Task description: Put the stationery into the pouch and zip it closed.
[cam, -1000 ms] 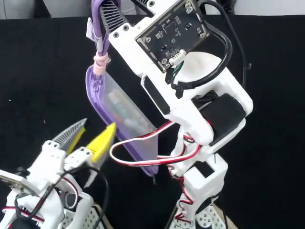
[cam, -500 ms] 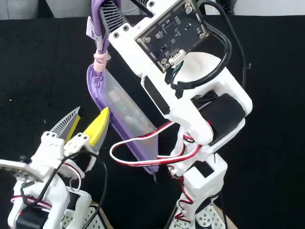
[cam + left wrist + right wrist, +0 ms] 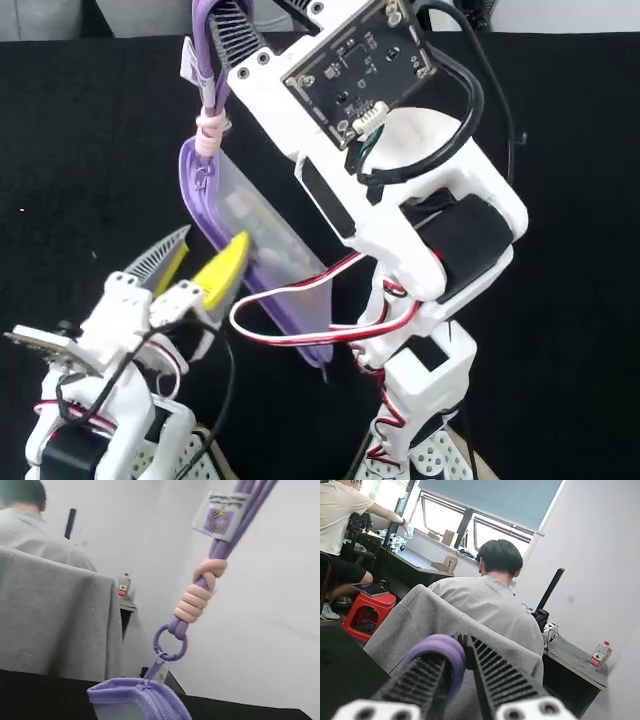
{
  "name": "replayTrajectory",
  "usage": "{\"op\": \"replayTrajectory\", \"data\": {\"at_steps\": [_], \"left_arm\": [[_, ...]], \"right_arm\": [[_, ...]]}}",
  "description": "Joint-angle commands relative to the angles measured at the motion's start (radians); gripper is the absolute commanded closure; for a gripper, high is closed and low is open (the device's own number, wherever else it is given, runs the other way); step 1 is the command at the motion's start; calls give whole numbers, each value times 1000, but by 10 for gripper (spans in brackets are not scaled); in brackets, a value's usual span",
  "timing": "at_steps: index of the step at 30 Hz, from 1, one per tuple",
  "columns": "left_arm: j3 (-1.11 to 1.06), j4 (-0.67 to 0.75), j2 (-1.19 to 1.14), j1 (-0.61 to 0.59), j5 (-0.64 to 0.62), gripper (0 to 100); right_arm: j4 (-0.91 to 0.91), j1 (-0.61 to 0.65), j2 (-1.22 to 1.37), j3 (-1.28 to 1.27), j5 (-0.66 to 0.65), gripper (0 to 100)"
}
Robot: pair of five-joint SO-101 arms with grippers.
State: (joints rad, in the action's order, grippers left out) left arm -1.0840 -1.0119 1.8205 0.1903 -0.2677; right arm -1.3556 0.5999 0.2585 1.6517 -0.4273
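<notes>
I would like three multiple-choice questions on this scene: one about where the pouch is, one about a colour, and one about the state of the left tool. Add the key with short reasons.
1. Where is the pouch?
A. flat on the table
B. hanging from its strap
C. inside a box

2. What colour is the wrap on the strap?
A. green
B. black
C. pink

3. How is the left tool?
A. open
B. shut on a pen
C. shut on the strap

Key:
1 B: the right tool grips the strap up high, and the pouch dangles below it.
2 C: the left wrist view shows pink coils around the purple strap.
3 A: in the high view its black and yellow fingers stand apart, with a gap between them.
</notes>
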Motion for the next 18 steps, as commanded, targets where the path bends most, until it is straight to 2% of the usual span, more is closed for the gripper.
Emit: {"op": "replayTrajectory", "data": {"at_steps": [1, 4, 7, 18], "left_arm": [[-82, 126, -2, -114, -8, 757], [-179, 258, -2, -173, -8, 757], [-219, 328, -2, -166, -8, 759], [-179, 331, 0, -21, 0, 760]], "right_arm": [[-2, 15, -10, 19, 8, 987], [-15, 15, -10, 19, 8, 987], [-23, 15, -10, 19, 8, 987], [-94, 15, -77, 19, 5, 987]]}}
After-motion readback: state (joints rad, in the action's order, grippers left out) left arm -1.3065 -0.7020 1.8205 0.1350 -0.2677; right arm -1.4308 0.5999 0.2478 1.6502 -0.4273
